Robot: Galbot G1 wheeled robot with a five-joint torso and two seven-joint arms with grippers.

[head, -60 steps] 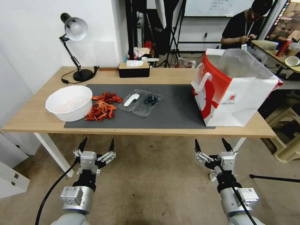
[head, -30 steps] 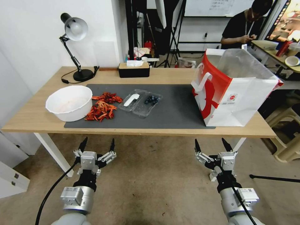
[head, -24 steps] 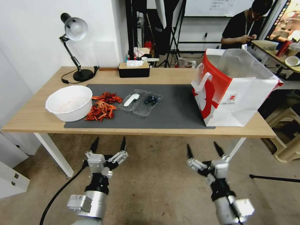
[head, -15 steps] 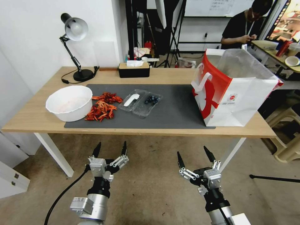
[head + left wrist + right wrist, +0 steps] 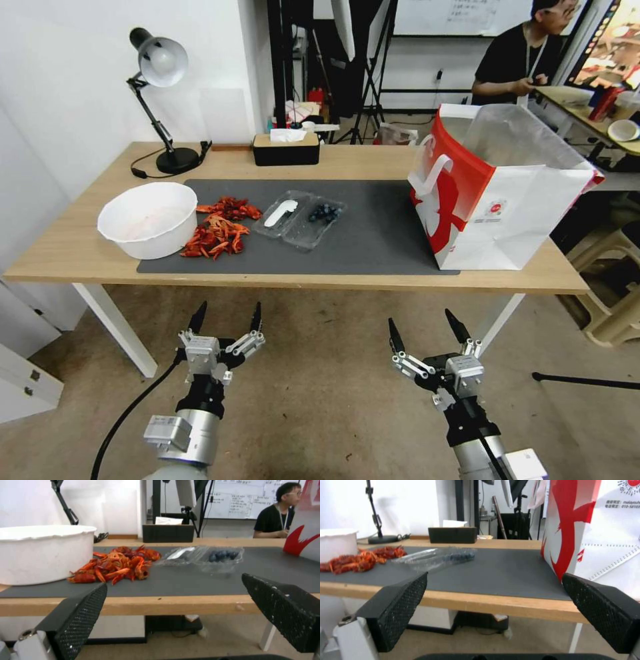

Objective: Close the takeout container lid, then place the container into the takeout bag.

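Both the left gripper (image 5: pixel 227 313) and right gripper (image 5: pixel 424 329) hovered spread-fingered below the table (image 5: pixel 373 280) edge, well short of the takeout container (image 5: pixel 303 217).

One bowl (image 5: pixel 147 219), one bag (image 5: pixel 497 193), perhaps eight blueberries (image 5: pixel 324 213).

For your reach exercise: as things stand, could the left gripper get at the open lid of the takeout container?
Probably yes. The left gripper is open, below the table's front edge. The lid lies flat beside the crayfish; nothing stands between it and that edge.
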